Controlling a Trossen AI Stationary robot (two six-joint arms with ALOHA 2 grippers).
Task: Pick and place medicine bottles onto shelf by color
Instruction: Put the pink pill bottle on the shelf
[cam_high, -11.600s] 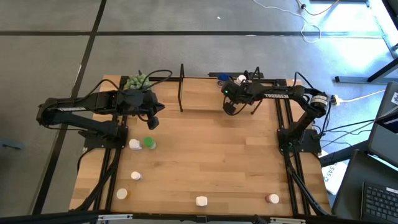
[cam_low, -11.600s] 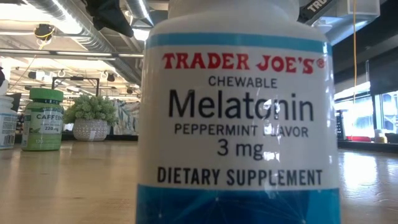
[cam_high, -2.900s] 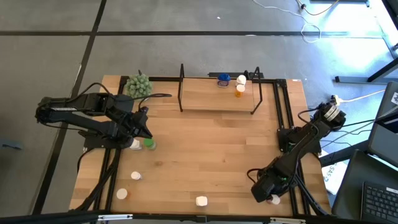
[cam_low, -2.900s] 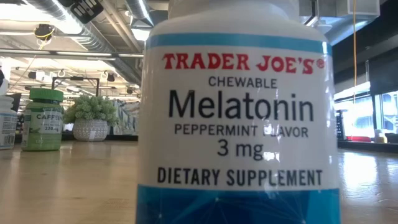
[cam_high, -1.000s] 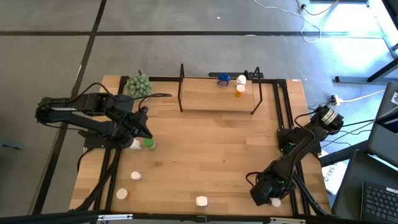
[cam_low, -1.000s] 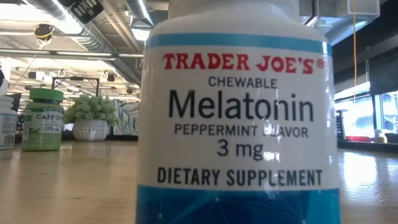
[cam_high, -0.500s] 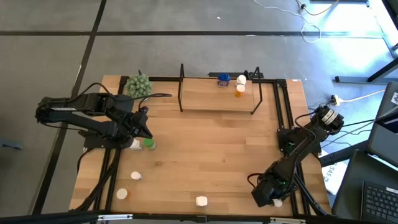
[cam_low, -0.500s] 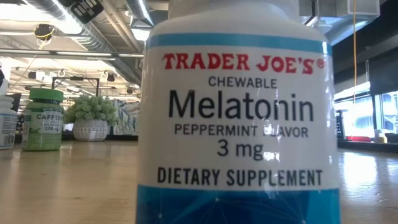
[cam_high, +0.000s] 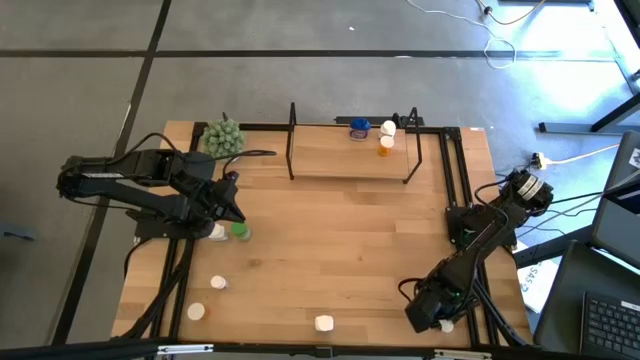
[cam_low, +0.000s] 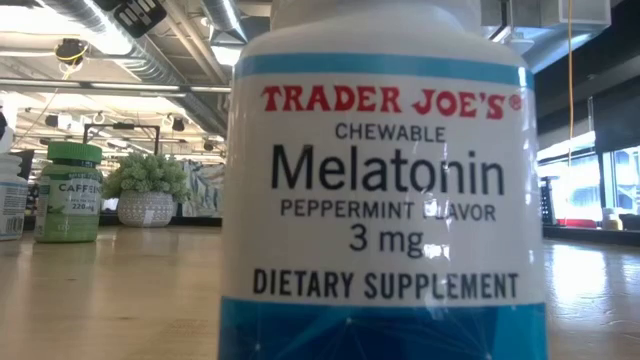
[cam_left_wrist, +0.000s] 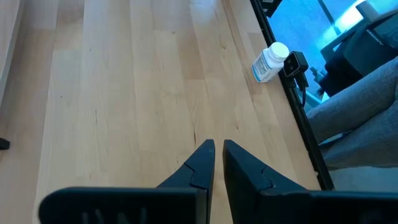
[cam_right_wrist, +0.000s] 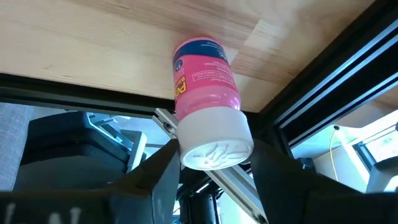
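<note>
A pink medicine bottle (cam_right_wrist: 202, 74) with a white cap stands upright at the table's near right corner. My right gripper (cam_right_wrist: 216, 149) is over it, also seen in the high view (cam_high: 440, 315), closed on its cap. My left gripper (cam_left_wrist: 217, 144) is shut on nothing, at the table's left (cam_high: 238, 212), just above a white bottle (cam_high: 216, 232) and a green bottle (cam_high: 240, 230). On the shelf (cam_high: 340, 165) at the far edge stand a blue (cam_high: 358, 127), a white (cam_high: 388, 127) and an orange bottle (cam_high: 386, 146). My right gripper has the pink bottle's white cap (cam_right_wrist: 186, 155) between its two fingers (cam_right_wrist: 155, 180), one on each side. The fingers come from above, pointing down. The bottle stands upright with its base on the table.
More white bottles stand near the table's near edge (cam_high: 217, 283), (cam_high: 196, 311), and a Melatonin bottle (cam_high: 323, 323) fills the low view (cam_low: 380, 190). A green plant ball (cam_high: 222, 135) sits at the far left. Black frame rails (cam_right_wrist: 323, 93) run beside the pink bottle.
My right gripper has moved a long way, from the far shelf to the pink bottle at the table's near right corner. The left arm and the other bottles have stayed still.
</note>
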